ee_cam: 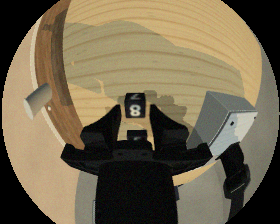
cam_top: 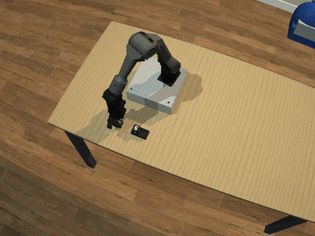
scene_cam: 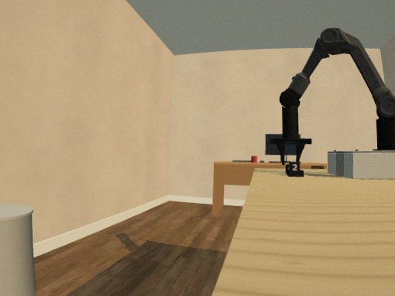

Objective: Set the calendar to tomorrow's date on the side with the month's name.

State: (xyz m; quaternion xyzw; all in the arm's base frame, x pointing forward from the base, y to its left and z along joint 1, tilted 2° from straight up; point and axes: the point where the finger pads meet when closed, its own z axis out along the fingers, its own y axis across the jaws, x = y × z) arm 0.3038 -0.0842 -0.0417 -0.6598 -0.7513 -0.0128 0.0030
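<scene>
a: which step are you on?

b: i'd call it mid-swap. the tray (cam_top: pixel 144 134) lies flat on the worktop (cam_top: pixel 231 123) near the front edge. only one cube (cam_top: pixel 136 129) is in it, with a 5 facing up, and the place next to that cube looks free. the second cube (ee_cam: pixel 134 106) is out of the tray. in the wrist view it sits right in line with the fingertips, with an 8 on its upper face.

a: is the tool (cam_top: pixel 115 124) gripping it?

b: no. the fingers are spread partway and gripping nothing. the cube lies in the gap's line, just beyond the tips, and i can't tell whether either pad touches it.

a: and the arm?

b: the arm (cam_top: pixel 130 58) rises from the grey base block (cam_top: pixel 148 92), folds at a high elbow and drops the forearm so the tool points straight down. it's just beside the tray, on the side towards the worktop's corner. from the exterior view the fingers hang low over the worktop, and a white 2 (scene_cam: pixel 295 167) shows under them. i can't say which cube that digit belongs to.

a: next move?

b: as i judge it, i lower the fingers around the loose cube, clench squarely on two opposite faces and lift. then i turn it so the needed digit stands upright on the month side and seat it flat beside the other cube. i can't read the month side from here, so i'd check it before committing. the free place looks snug, so a tilted entry could tip the tray.
</scene>
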